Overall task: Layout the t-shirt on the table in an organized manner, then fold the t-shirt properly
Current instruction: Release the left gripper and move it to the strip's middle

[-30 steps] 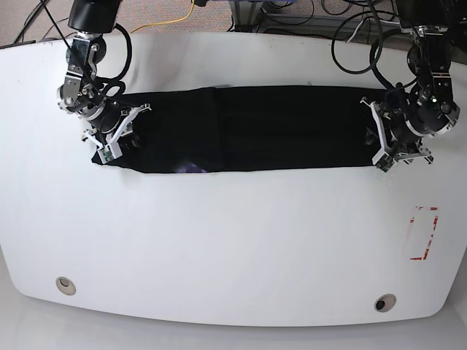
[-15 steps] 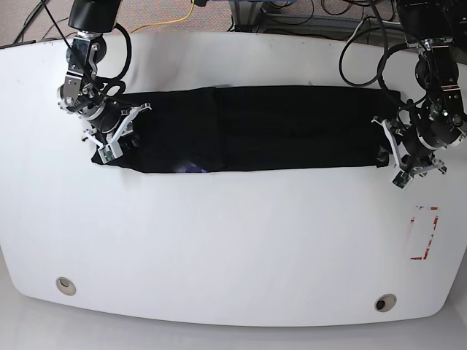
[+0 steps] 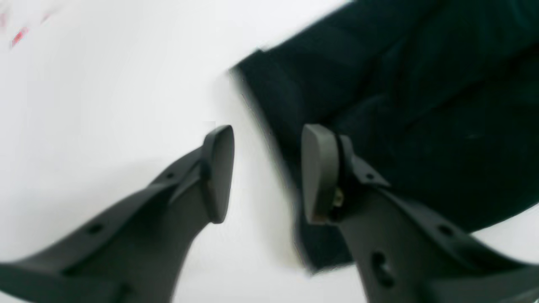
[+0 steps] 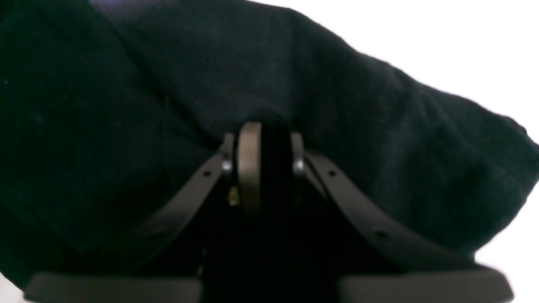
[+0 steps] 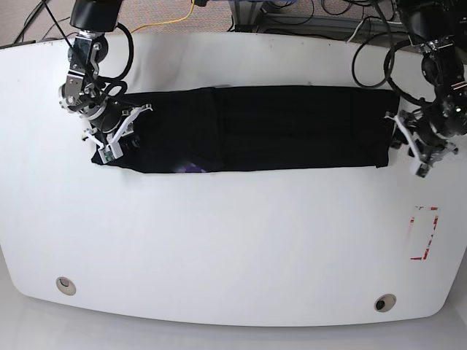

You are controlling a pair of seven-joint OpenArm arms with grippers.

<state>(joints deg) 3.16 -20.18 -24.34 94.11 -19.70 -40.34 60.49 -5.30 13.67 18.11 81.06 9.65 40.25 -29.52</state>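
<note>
T-shirt (image 5: 255, 127) flat across table (image 5: 219, 240)

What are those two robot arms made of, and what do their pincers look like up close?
Both arms are black jointed metal trailing looped black cables. The left gripper and right gripper have white frames in the base view. Up close, the fingers are dark grey, with flat rounded pads and small holes.

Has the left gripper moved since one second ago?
Yes. In the base view the left gripper has slid off the t-shirt end, toward the table edge beyond it, above the red tape.
</note>
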